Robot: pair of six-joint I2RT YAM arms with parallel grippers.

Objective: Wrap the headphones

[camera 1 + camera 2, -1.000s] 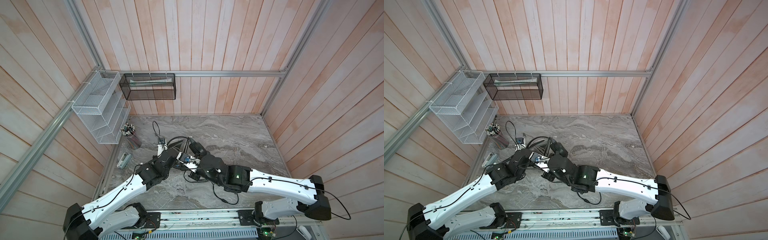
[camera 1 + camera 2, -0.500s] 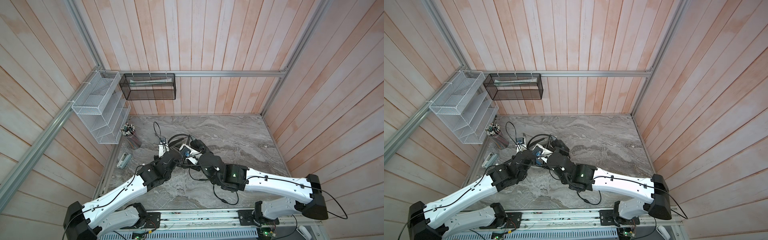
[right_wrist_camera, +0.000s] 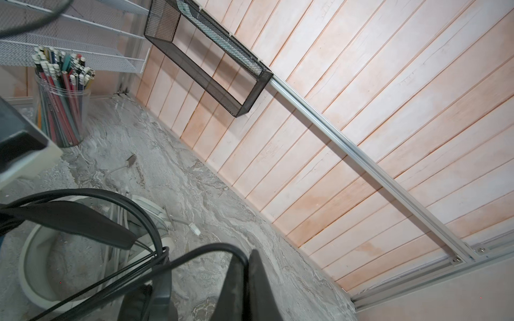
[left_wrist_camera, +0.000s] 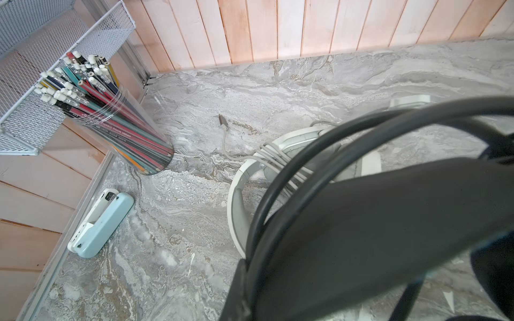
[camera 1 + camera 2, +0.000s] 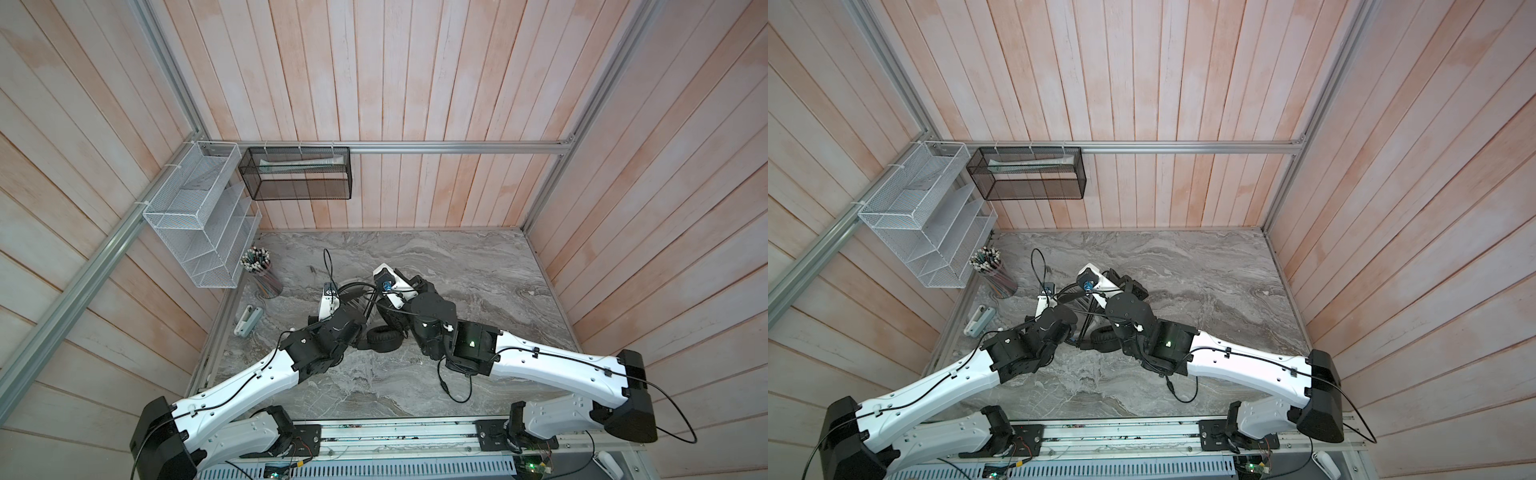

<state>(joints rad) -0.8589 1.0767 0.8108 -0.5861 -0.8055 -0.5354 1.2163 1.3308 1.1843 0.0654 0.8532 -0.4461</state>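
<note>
1. since a second ago the right pincer [image 5: 376,291] has travelled farther out from its own base, drawing the black cable [image 4: 278,191] along; the left pincer [image 5: 336,297] has barely shifted.
2. in both top views the two pincers are side by side with a gap between their tips, both closed down narrow. the black headset [image 5: 384,338] hangs between them, one ear cup apparently resting on the table [image 5: 478,266], back from the tips and between the two wrists. what each one pinches is hard to tell from up here.
3. left wrist view: the black headset's band [image 4: 389,236] fills the space right in front of the left pincer, so it seems clamped on that band, though its fingers are not visible. beyond and below lies the white headset [image 4: 235,205], its grey-white cable [image 4: 275,158] already wound around its band, plug end trailing loose. a pencil cup [image 4: 116,125] and a pale blue stapler [image 4: 103,222] sit farther off to one side.
4. right wrist view: the right pincer's fingers [image 3: 236,291] are pressed together with black cable emerging at their tips; it looks gripped. the white headset lies beneath the loops.
5. handling, as i judge it: light headset, springy band, soft pads, limp slick cable, so turns will slacken unless kept taut. hold the band mid-arch with one pincer, the cable close to the band with the other; avoid tugging the plug joint.
</note>
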